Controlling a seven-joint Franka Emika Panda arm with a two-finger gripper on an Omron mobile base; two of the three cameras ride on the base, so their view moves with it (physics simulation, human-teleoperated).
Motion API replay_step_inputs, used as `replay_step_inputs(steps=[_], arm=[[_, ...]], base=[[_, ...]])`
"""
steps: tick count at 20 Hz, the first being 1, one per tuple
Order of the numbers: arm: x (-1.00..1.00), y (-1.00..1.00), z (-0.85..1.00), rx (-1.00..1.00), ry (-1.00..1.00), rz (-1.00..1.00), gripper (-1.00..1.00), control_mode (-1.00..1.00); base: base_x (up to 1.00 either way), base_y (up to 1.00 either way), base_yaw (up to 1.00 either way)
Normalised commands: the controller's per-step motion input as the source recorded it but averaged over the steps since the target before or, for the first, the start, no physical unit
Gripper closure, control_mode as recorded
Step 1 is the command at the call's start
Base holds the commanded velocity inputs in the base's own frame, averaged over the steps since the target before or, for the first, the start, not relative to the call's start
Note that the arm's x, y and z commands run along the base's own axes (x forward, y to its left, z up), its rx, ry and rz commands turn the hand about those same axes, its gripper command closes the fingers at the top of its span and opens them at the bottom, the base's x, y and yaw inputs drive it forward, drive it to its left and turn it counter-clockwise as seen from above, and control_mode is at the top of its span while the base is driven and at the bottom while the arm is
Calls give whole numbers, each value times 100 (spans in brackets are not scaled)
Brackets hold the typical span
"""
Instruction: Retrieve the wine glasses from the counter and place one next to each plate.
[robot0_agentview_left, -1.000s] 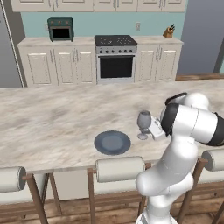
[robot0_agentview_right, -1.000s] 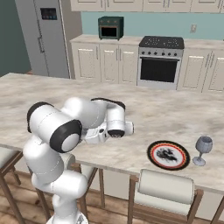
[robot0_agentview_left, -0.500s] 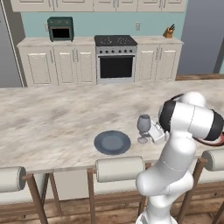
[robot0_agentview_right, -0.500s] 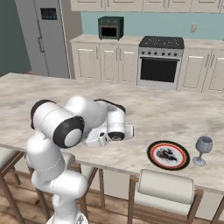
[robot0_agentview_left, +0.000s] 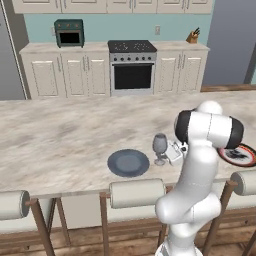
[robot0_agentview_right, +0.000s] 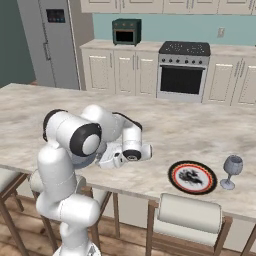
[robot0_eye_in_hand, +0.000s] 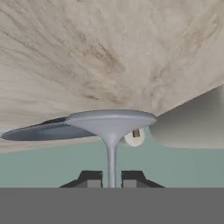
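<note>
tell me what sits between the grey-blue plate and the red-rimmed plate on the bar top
In the left base view, a wine glass stands just beside the grey-blue plate, then the gripper and arm, then the red-rimmed plate.

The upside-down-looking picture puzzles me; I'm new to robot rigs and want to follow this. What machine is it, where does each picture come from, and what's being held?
It is a white robot arm on a driving base in a rendered kitchen. Two pictures come from cameras behind the arm, to its left and right. The odd one comes from a camera on the hand, so it rolls with it. On the marbled bar top lie a grey-blue plate and a red-rimmed plate, which has a wine glass beside it. The gripper has its fingertips on either side of a second glass's stem, beside the grey-blue plate; whether they clamp it, I cannot tell.
</note>
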Motion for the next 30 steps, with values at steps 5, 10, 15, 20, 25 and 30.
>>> replay_step_inputs(steps=[5,10,15,20,25,30], arm=[[35,0,-30,0,5,0,100,-100],[31,0,-21,-1,1,0,100,-100],[19,0,-7,0,0,0,100,-100],[-2,0,0,0,-10,0,100,-100],[-28,0,0,0,-17,2,100,-100],[-18,0,0,0,-12,1,100,-100]], base=[[0,0,0],[0,0,0],[0,0,0],[0,0,0],[0,0,0],[0,0,0]])
